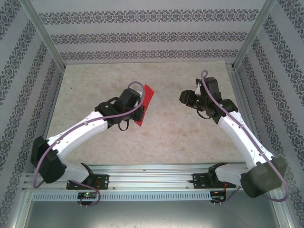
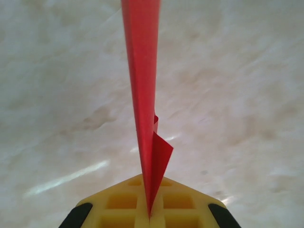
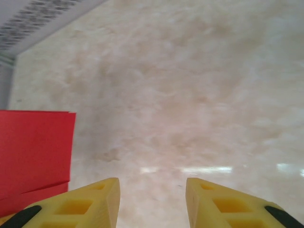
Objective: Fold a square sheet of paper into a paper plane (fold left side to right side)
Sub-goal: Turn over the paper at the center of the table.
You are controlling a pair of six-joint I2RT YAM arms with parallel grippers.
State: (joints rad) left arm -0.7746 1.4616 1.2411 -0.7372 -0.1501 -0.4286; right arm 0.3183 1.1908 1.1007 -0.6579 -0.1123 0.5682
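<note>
Paper plane clamped edge-on in left end effector, right end effector spread

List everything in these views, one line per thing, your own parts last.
paper plane: one, bright red, left of the table's centre, held edge-up in the left fingers
table: one, beige marbled top, under both arms
walls: three, white with grey patterned bands, at the back and both sides
frame posts: two, silver, at the back corners
rail: one, silver, along the near edge, carrying both bases
arms: two, white and black, reaching inward from the near corners
left fingers: yellow, shut on the paper plane
right fingers: yellow, apart, nothing between them
</note>
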